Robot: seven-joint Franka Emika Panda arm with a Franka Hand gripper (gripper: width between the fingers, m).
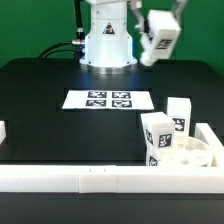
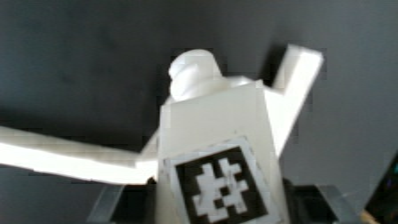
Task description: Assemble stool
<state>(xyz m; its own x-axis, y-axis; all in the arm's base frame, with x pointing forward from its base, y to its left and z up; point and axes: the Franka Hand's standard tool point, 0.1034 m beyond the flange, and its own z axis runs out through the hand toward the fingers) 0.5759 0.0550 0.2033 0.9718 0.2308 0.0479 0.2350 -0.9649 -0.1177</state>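
The arm rises from its white base (image 1: pixel 107 45) at the far side of the table, and the wrist hangs up high, well above the tabletop. The gripper (image 1: pixel 160 40) is pointing almost straight down. From the wrist view, the jaws are partly closed on a white stool leg (image 2: pixel 214 130), which juts out lengthwise ahead of the gripper with its tagged face toward the camera. The dark fingers (image 2: pixel 121 205) show at either side of the leg's near end, pressed against it.
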